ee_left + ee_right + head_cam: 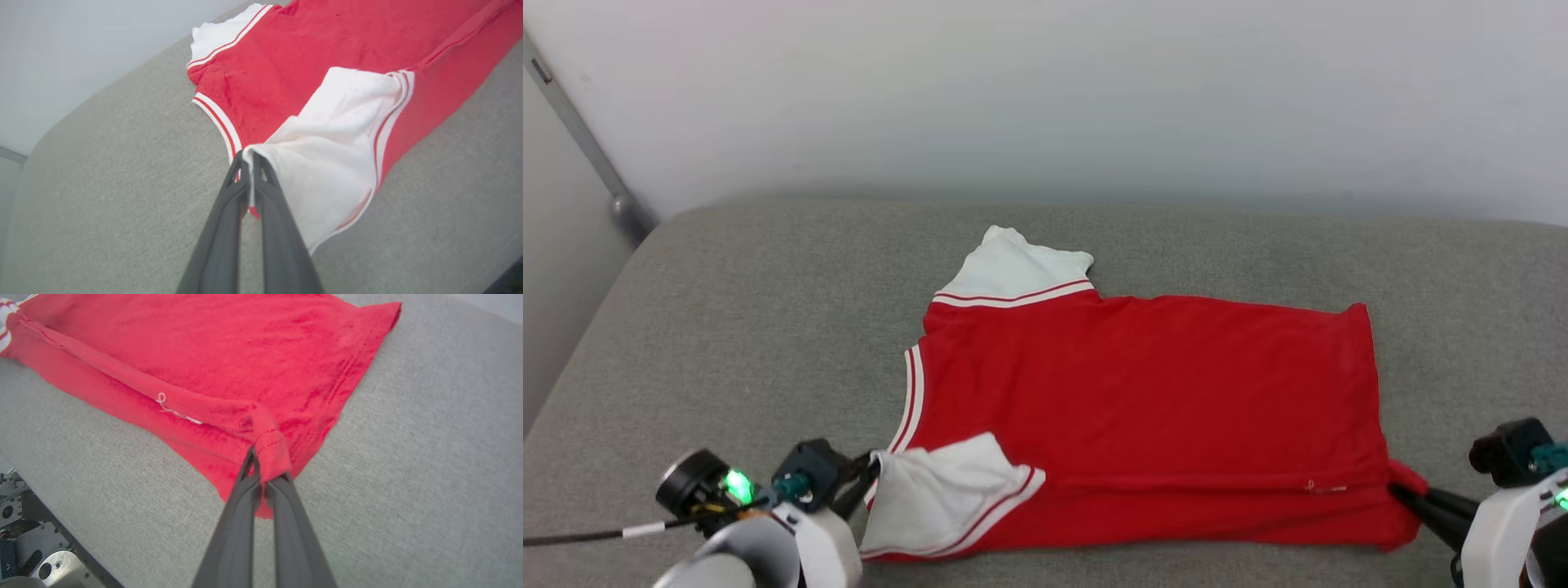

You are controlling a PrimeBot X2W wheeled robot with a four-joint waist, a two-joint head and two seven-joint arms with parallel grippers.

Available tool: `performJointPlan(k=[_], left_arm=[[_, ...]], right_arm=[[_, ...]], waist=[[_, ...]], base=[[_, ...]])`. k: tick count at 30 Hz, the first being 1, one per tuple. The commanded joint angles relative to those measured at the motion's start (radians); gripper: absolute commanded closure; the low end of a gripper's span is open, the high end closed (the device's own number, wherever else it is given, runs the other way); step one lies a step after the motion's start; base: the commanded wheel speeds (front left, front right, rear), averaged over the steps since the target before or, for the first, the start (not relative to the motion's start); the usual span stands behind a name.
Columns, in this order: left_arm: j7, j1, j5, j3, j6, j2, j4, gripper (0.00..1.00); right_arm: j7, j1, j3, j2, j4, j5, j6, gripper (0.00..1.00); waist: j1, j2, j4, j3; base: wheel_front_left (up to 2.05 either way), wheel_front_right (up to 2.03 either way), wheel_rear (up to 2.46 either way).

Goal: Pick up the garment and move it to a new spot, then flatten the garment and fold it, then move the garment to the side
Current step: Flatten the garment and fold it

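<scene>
The garment [1143,392], a red T-shirt with white sleeves and striped seams, lies spread sideways on the grey cushion [727,327], plain red face up, its near long edge folded over. My left gripper [870,478] is shut on the near white sleeve [327,163] by the collar end, at the lower left of the head view; the left wrist view shows the cloth pinched between the tips [250,163]. My right gripper [1409,494] is shut on the near hem corner [271,453] at the lower right.
The grey cushion ends at a pale wall [1045,98] behind. A grey metal post [580,135] slants down at the far left. Part of the robot's metal base [41,555] shows below the cushion's near edge in the right wrist view.
</scene>
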Motion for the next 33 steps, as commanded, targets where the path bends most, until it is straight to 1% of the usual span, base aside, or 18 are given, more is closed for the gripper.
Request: performJointPlan(k=[1,5,10,11,12,15,16,17,18,23,29,30,31,32,33], left_arm=[[0.004,-0.051,0.012,0.003,-0.016,-0.008,0.023,1.0],[0.005,-0.164,0.038,0.0,-0.064,-0.036,0.101,1.0],[0.003,-0.277,0.055,-0.007,-0.1,-0.079,0.212,1.0],[0.003,-0.277,0.055,-0.007,-0.1,-0.079,0.212,1.0],[-0.002,-0.311,0.056,-0.011,-0.109,-0.093,0.258,1.0],[-0.011,-0.355,0.062,-0.021,-0.119,-0.117,0.325,1.0],[-0.011,-0.355,0.062,-0.021,-0.119,-0.117,0.325,1.0],[-0.014,-0.372,0.052,-0.029,-0.126,-0.134,0.369,1.0],[-0.014,-0.372,0.052,-0.029,-0.126,-0.134,0.369,1.0],[-0.034,-0.404,0.044,-0.068,-0.138,-0.176,0.464,1.0],[-0.061,-0.413,0.02,-0.119,-0.145,-0.226,0.555,1.0],[-0.067,-0.416,0.016,-0.123,-0.145,-0.229,0.567,1.0],[-0.076,-0.422,0.014,-0.126,-0.146,-0.228,0.578,0.87],[-0.084,-0.425,0.012,-0.13,-0.146,-0.225,0.587,0.28],[-0.094,-0.429,0.011,-0.136,-0.144,-0.221,0.594,0.0]], right_arm=[[0.017,-0.024,-0.022,-0.001,-0.014,-0.015,-0.001,1.0],[0.071,-0.06,-0.063,0.006,-0.031,-0.054,-0.001,1.0],[0.145,-0.098,-0.087,0.03,-0.035,-0.073,-0.001,1.0],[0.145,-0.098,-0.087,0.03,-0.035,-0.073,-0.001,1.0],[0.167,-0.112,-0.09,0.043,-0.03,-0.078,-0.001,1.0],[0.185,-0.131,-0.098,0.057,-0.015,-0.081,-0.001,1.0],[0.185,-0.131,-0.098,0.057,-0.015,-0.081,-0.001,1.0],[0.201,-0.141,-0.095,0.065,-0.004,-0.081,-0.001,1.0],[0.201,-0.141,-0.095,0.065,-0.004,-0.081,-0.001,1.0],[0.237,-0.151,-0.066,0.073,0.029,-0.094,-0.001,1.0],[0.22,-0.147,-0.057,0.094,0.041,-0.088,-0.001,1.0],[0.215,-0.145,-0.06,0.093,0.041,-0.086,-0.001,0.91],[0.207,-0.144,-0.065,0.092,0.04,-0.088,-0.001,0.65],[0.193,-0.143,-0.073,0.09,0.041,-0.098,-0.001,0.07],[0.183,-0.139,-0.083,0.091,0.045,-0.099,-0.001,0.0]], waist=[[-0.0001,0.0,-0.016,0.037],[-0.0001,0.0,-0.03,0.095],[-0.0001,0.0,-0.042,0.165],[-0.0001,0.0,-0.042,0.165],[-0.0001,0.0,-0.046,0.191],[-0.0001,0.0,-0.046,0.223],[-0.0001,0.0,-0.046,0.223],[-0.0001,0.0,-0.045,0.241],[-0.0001,0.0,-0.045,0.241],[-0.0001,0.0,-0.043,0.27],[-0.0001,0.0,-0.042,0.268],[-0.0001,0.0,-0.041,0.261],[-0.0001,0.0,-0.041,0.253],[-0.0001,0.0,-0.04,0.241],[-0.0001,0.0,-0.038,0.229]], base=[[0.0,0.0,0.0],[0.0,0.0,0.0],[0.0,0.0,0.0],[0.0,0.0,0.0],[0.0,0.0,0.0],[0.0,0.0,0.0],[0.0,0.0,0.0],[0.0,0.0,0.0],[0.0,0.0,0.0],[0.0,0.0,0.0],[0.0,0.0,0.0],[0.0,0.0,0.0],[0.0,0.0,0.0],[0.0,0.0,0.0],[0.0,0.0,0.0]])
